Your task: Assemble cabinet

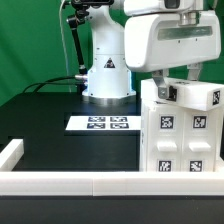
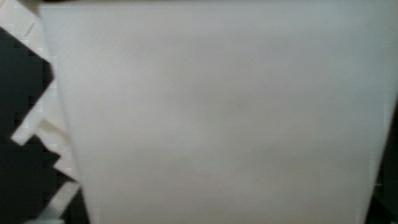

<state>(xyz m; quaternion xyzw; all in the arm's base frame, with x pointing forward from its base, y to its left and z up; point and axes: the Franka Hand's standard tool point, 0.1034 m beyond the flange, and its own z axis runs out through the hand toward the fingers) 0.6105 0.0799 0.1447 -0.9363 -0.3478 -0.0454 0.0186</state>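
Note:
The white cabinet (image 1: 185,135) stands upright at the exterior view's right, with several black-and-white tags on its front panels. My gripper (image 1: 180,85) hangs straight down onto its top part (image 1: 195,97). Grey fingers (image 1: 163,88) reach down at the top's edge. They clamp it. In the wrist view a blurred white cabinet surface (image 2: 222,110) fills nearly the whole picture and hides my fingers. Black table (image 2: 15,100) shows at both sides, with white pieces at the left.
The marker board (image 1: 104,123) lies flat on the black table in front of the white robot base (image 1: 107,75). A low white rail (image 1: 90,184) runs along the table's front edge, and another piece (image 1: 10,152) stands at the exterior view's left.

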